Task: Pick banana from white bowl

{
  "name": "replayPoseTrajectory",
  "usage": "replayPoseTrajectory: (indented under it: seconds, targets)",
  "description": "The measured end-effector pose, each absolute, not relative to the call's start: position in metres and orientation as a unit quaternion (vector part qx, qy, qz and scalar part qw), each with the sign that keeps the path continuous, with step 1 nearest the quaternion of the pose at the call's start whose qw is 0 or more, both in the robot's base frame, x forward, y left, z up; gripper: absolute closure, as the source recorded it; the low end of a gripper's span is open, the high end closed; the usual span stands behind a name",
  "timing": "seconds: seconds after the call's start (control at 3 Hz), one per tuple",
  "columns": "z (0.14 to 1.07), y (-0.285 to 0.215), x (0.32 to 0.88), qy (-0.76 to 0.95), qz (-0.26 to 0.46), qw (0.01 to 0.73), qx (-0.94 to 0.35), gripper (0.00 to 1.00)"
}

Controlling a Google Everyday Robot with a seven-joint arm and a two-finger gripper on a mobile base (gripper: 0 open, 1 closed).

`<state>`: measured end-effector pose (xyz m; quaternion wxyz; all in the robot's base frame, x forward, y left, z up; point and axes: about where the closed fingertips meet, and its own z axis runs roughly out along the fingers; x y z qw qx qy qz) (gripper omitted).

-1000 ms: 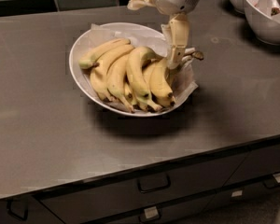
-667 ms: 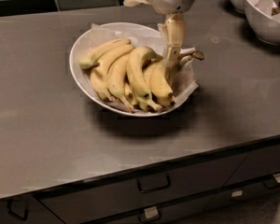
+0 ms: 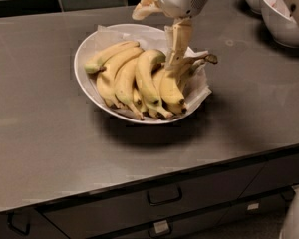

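Observation:
The wide white bowl (image 3: 89, 78) lined with crumpled paper sits on the grey counter and holds several yellow bananas. The plump, curved banana (image 3: 169, 88) lies at the bowl's right side, its stem end sticking up and out to the right and its dark tip toward the front rim. My gripper (image 3: 178, 59) reaches down from the top of the view. Its cream fingers (image 3: 179, 39) are open over this banana near the stem end. The banana's lower part still rests among the others.
Two smaller, deeper white bowls (image 3: 281, 19) stand at the back right corner. Dark tiles run along the back wall. The counter's front edge (image 3: 154, 176) has drawers with handles below it. A pale part of the robot (image 3: 296, 218) shows at the bottom right.
The gripper has shifted slightly left and down while staying near the banana's stem end. The bowl and the other bananas have not moved.

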<state>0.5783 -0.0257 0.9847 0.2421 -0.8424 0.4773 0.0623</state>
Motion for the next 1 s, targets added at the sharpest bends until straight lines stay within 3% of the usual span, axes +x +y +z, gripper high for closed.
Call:
replayPoseTrajectory:
  seconds: [1.0]
  targets:
    - [0.9804, -0.0376, 0.568, 0.493, 0.081, 0.228, -0.835, 0.21]
